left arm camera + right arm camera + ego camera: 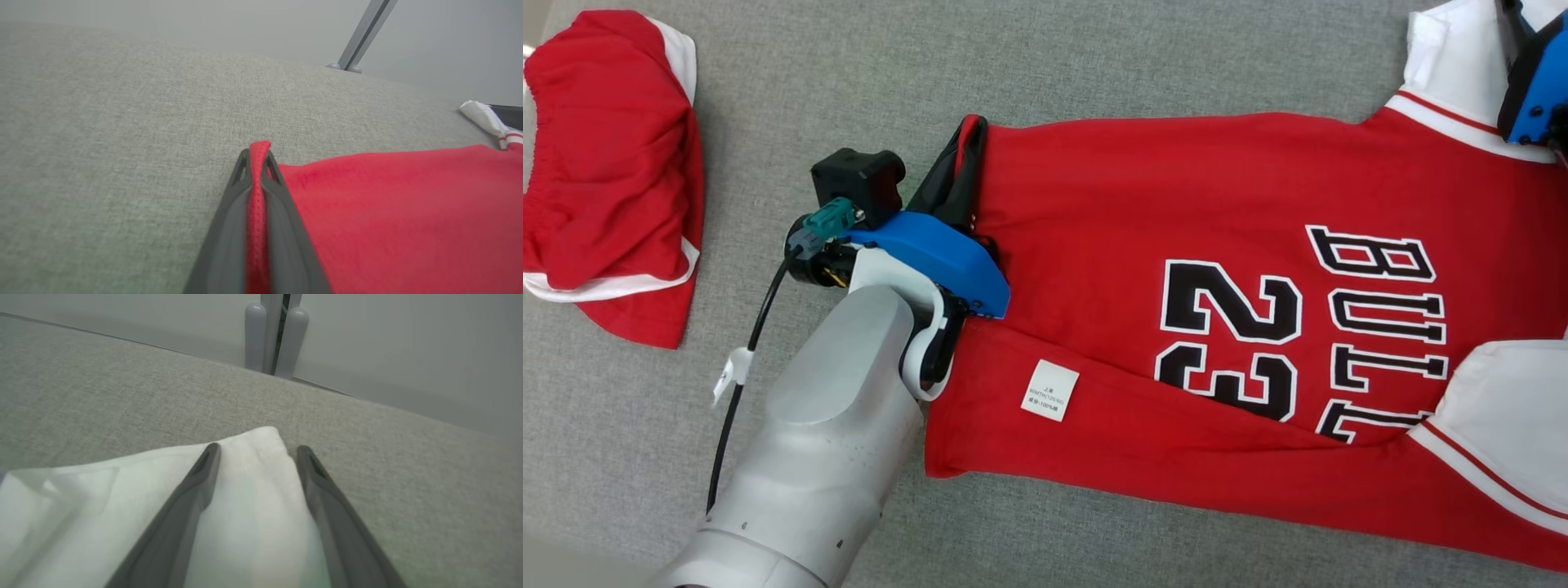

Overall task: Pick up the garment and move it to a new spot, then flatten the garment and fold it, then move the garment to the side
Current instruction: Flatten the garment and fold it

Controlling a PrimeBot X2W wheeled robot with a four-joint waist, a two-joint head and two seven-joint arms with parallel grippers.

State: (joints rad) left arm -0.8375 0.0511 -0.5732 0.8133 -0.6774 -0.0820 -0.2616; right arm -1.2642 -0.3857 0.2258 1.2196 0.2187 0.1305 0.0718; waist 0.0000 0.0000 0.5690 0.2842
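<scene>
Left gripper (256,157) is clamping the jersey (1143,188) by its hem (257,204) to fold it; right gripper (257,451) is straddling the sleeve (249,498), wide open.

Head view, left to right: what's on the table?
red-and-white shorts → left claw, shut on the hem of the red jersey → white label → number 23 → BULL lettering → right claw
</scene>
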